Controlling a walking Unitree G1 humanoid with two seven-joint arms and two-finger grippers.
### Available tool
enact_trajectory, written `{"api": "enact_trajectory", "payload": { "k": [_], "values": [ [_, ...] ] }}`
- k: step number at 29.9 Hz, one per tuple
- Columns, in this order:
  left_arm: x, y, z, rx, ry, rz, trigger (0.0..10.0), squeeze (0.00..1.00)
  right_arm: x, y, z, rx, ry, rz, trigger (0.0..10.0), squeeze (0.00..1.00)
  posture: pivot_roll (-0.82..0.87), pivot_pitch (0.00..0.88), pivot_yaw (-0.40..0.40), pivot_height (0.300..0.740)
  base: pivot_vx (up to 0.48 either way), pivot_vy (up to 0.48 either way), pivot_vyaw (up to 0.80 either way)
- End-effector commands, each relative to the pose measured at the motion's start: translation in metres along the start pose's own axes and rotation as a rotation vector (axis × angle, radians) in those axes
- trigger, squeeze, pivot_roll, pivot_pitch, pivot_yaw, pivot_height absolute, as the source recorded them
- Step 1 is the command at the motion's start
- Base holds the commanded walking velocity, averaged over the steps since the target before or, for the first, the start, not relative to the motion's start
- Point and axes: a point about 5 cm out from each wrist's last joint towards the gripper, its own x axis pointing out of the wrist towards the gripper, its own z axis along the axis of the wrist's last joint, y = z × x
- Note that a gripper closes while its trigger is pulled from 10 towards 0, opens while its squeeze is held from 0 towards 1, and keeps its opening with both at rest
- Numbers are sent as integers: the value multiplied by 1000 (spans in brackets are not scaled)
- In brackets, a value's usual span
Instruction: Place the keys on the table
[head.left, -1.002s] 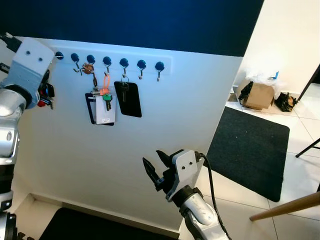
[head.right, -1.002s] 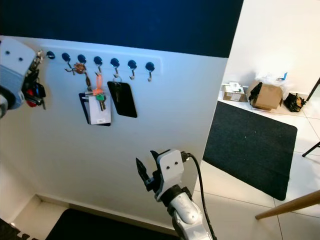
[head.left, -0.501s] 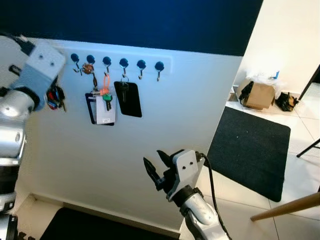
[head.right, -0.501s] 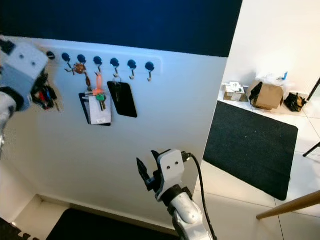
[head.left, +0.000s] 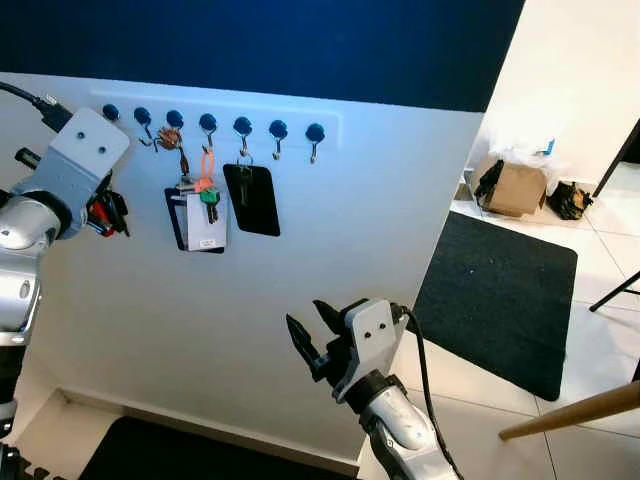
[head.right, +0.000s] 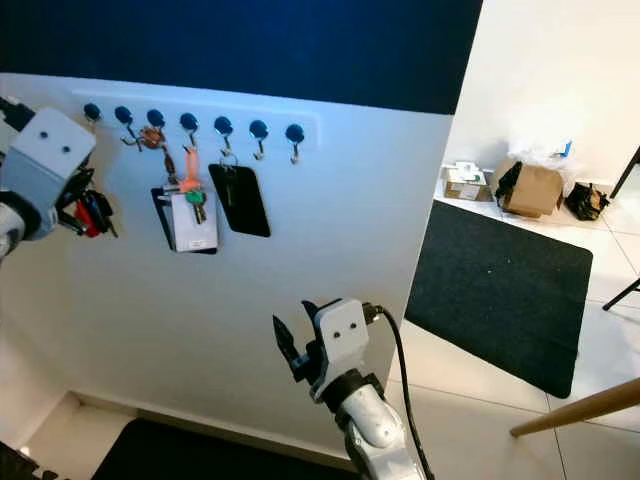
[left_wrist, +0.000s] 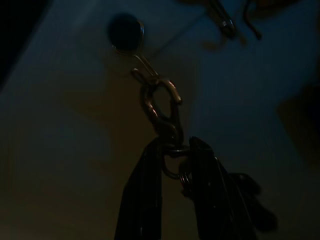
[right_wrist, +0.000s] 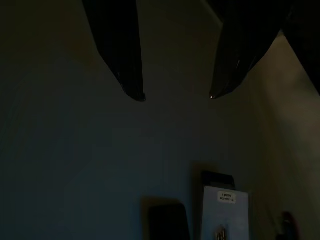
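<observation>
Keys, a dark bunch with a red fob on a metal clasp, hang pinched in the left gripper by the far-left blue-knobbed hook of the white wall rack. Its clasp looks still caught on the hook and could snag. Compared with a second ago, the bunch sits lower. Near, the right gripper idles, fingers spread.

I see a white wall with a row of blue hooks near its top. A card with green keys and a black tag hang from the hooks. On my right is a pale tiled floor. A dark mat lies on it. Far off, a brown box sits on the floor.
</observation>
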Motion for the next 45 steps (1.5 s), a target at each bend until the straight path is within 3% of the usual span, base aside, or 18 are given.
{"api": "enact_trajectory", "payload": {
  "k": [1,10,19,23,33,40,45],
  "values": [
    [10,-11,-8,-20,34,-72,10000,0,0,2,-4,19,13,11,10000,0,193,168,16,740,0,0,0],
    [29,-13,4,5,-1,-124,10000,0,-5,0,-4,16,19,-6,10000,0,180,174,30,740,0,0,0],
    [30,7,16,17,-42,-70,10000,0,-5,1,-5,19,20,-12,10000,0,186,175,31,740,0,0,0],
    [24,20,25,22,-70,-31,10000,0,-4,2,-5,21,19,-7,10000,0,189,175,28,740,0,0,0],
    [4,34,27,31,-82,7,10000,0,-4,2,-5,19,21,-1,10000,0,194,171,21,740,0,0,0],
    [-7,38,28,30,-86,10,10000,0,-4,3,-5,20,20,4,10000,0,193,170,20,740,0,0,0],
    [-16,27,35,-31,-138,-49,10000,0,-5,3,-6,20,24,5,10000,0,196,170,19,740,0,0,0]
  ]
}}
